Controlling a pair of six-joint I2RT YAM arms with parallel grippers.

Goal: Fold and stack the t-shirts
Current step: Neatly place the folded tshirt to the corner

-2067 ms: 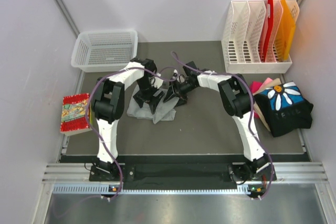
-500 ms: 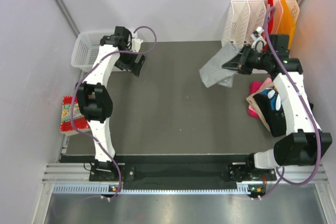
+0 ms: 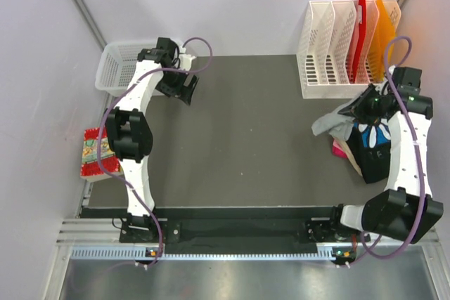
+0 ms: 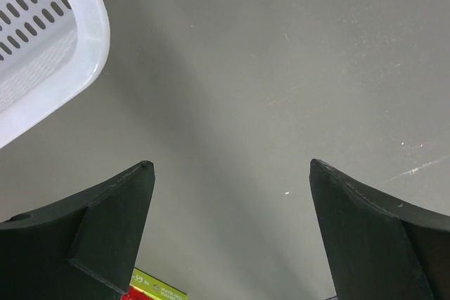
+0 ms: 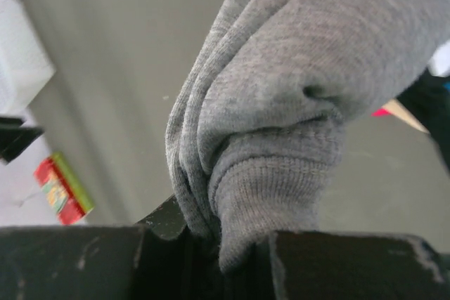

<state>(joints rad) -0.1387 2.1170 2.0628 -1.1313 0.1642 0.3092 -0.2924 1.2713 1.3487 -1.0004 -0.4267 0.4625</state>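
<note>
RIGHT EDGE OF THE TABLE [image 3: 246,173]: A pile [image 3: 385,154] of shirts lies heaped rather than squared, black with a blue-and-white flower on top, pink and tan showing beneath.

Just beyond it, the right gripper [image 3: 365,107] is clamped on a bunched grey shirt [image 3: 332,123]. The wrist view shows several layers of cloth and a ribbed hem pinched in its jaws. The shirt hangs at the pile's left side, with the gripped end over the pile. Whether the free end touches the table cannot be told.

The shirt's long axis runs across the table. The gripped end is to the right, and the loose end points left toward the middle and slightly nearer.

Farther back on the left, the left gripper [image 3: 184,88] hangs with its jaws spread wide and nothing between them, over bare table just beside the white basket [image 3: 123,61].

By the look of it, the grey shirt is gathered into a compact bundle and all but delivered to the pile, though not let go. It reads as crumpled more than flat-folded, and the pile itself wants squaring.
</note>
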